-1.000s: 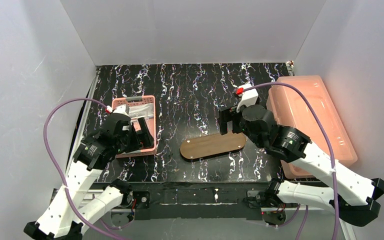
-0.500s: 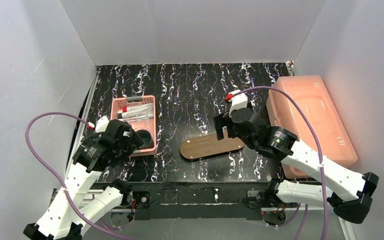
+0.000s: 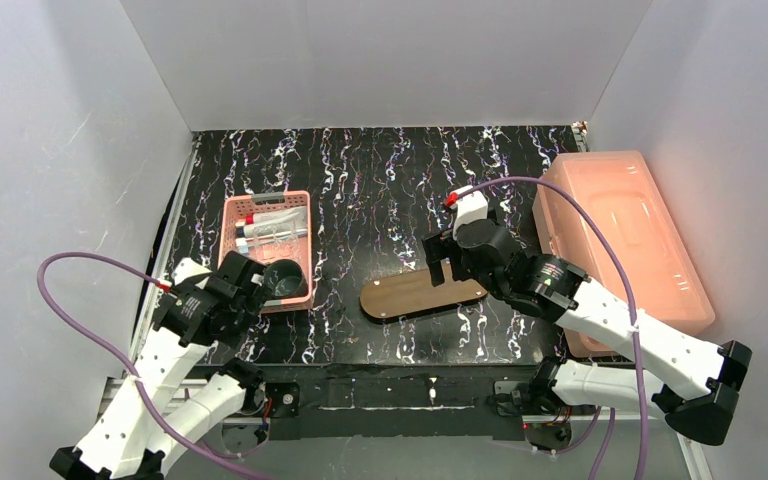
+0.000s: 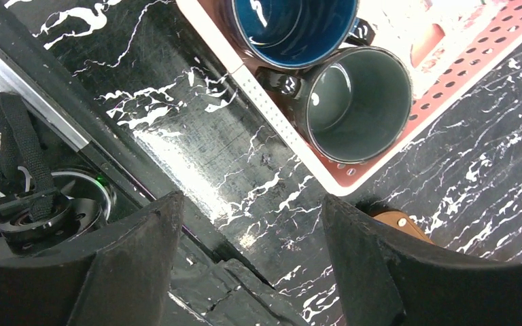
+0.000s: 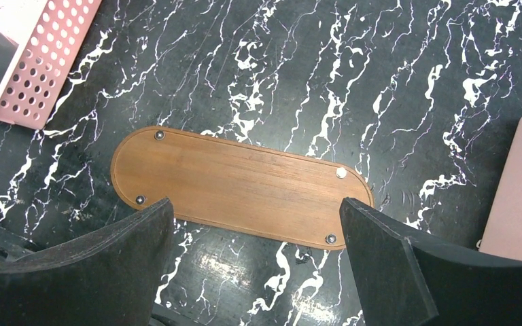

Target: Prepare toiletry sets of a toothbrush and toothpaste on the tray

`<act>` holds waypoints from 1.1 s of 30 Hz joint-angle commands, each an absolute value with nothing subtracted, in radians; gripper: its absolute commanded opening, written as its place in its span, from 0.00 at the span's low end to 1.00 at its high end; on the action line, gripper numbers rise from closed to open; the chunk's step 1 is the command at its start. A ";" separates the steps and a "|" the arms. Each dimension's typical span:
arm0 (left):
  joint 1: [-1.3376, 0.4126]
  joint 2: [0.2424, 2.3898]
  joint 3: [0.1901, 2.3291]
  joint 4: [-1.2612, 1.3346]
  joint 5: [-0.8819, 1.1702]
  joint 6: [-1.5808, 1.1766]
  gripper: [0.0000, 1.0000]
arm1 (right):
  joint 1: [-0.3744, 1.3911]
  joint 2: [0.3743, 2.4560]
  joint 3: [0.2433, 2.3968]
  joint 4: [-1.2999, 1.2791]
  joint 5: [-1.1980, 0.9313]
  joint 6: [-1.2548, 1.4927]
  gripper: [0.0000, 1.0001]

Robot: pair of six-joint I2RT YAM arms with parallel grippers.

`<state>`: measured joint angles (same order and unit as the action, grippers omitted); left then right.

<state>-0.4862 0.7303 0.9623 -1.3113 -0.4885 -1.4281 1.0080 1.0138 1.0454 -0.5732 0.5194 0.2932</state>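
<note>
The left gripper (image 4: 251, 210) and right gripper (image 5: 255, 210) are hovering open and empty; the left could bump the pink basket's (image 4: 272, 122) black mug (image 4: 353, 102).

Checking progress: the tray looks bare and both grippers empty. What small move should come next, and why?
Probably bring the open left gripper over the far end of the basket: the tubes lie there, and the tray holds nothing.

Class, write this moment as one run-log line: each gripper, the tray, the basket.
left gripper: open, empty, by basket | right gripper: open, empty, above tray | tray: bare | basket: two cups
</note>
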 commanded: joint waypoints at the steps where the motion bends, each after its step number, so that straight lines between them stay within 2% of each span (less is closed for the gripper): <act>1: -0.468 0.758 0.928 -1.332 -0.537 -1.531 0.71 | 1.008 0.992 1.034 -0.529 0.511 0.302 1.00; 10: -0.370 0.812 0.861 -1.225 -0.482 -1.507 0.62 | 1.008 0.972 1.018 -0.530 0.500 0.303 1.00; 17: -0.256 0.863 0.831 -1.145 -0.400 -1.432 0.47 | 1.008 0.954 1.006 -0.525 0.502 0.287 1.00; 33: -0.143 0.965 0.781 -1.012 -0.333 -1.355 0.45 | 1.008 0.954 0.983 -0.518 0.487 0.267 1.00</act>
